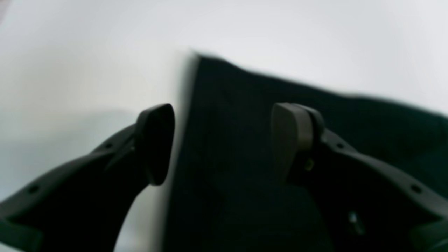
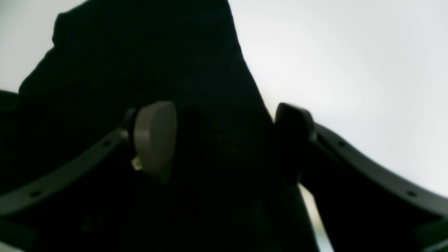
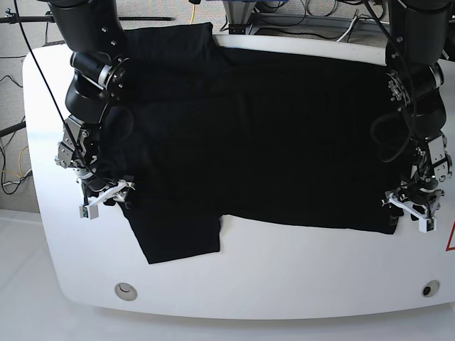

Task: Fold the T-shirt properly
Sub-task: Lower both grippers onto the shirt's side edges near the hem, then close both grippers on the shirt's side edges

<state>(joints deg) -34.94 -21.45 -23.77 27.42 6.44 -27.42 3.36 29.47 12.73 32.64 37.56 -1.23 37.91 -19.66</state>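
Observation:
The T-shirt lies spread flat on the white table, plain black side up with no print showing. One sleeve points toward the front edge. My right gripper hangs low at the shirt's left side beside that sleeve. In the right wrist view it is open, with black cloth under and between the fingers. My left gripper sits at the shirt's front right corner. It is open astride the cloth's edge, one finger over bare table and the other over cloth.
Cables run along the table's far edge. Two round fittings sit in the front corners. A red triangle mark shows at the right rim. The second sleeve reaches the far edge.

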